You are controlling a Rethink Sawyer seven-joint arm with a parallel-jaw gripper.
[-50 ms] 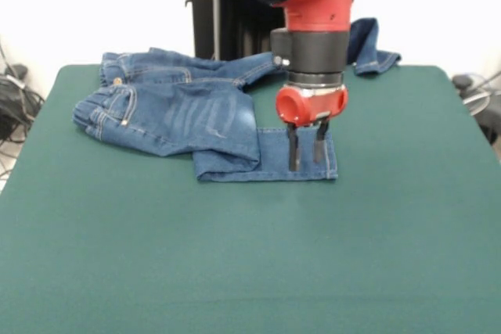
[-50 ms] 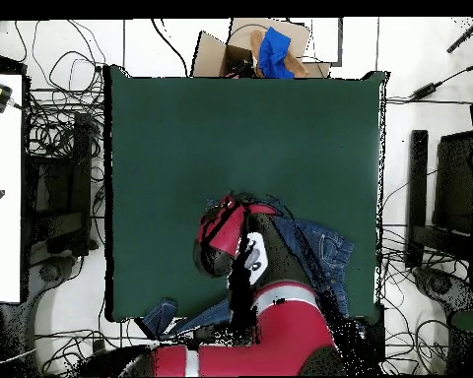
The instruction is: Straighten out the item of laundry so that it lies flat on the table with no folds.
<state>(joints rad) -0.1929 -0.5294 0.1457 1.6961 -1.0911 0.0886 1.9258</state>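
Observation:
The item of laundry [image 1: 180, 115] is a small pair of blue denim jeans lying crumpled on the far half of the green table [image 1: 250, 256]. Its waistband is bunched at the left. One leg is folded across to the right and ends in a flat hemmed end [image 1: 266, 163]. The other leg runs behind the arm, and its end [image 1: 374, 48] lies at the far edge. My gripper [image 1: 306, 163] points down at a tilt over that flat hem, open, fingertips at or just above the denim. In the overhead view the arm covers most of the jeans [image 2: 324, 246].
A cardboard box [image 2: 216, 54] holding a blue cloth [image 2: 273, 51] stands off the table's edge at the top of the overhead view. Cables [image 2: 58, 138] cover the floor on both sides. A white surface [image 2: 2, 187] lies at the left.

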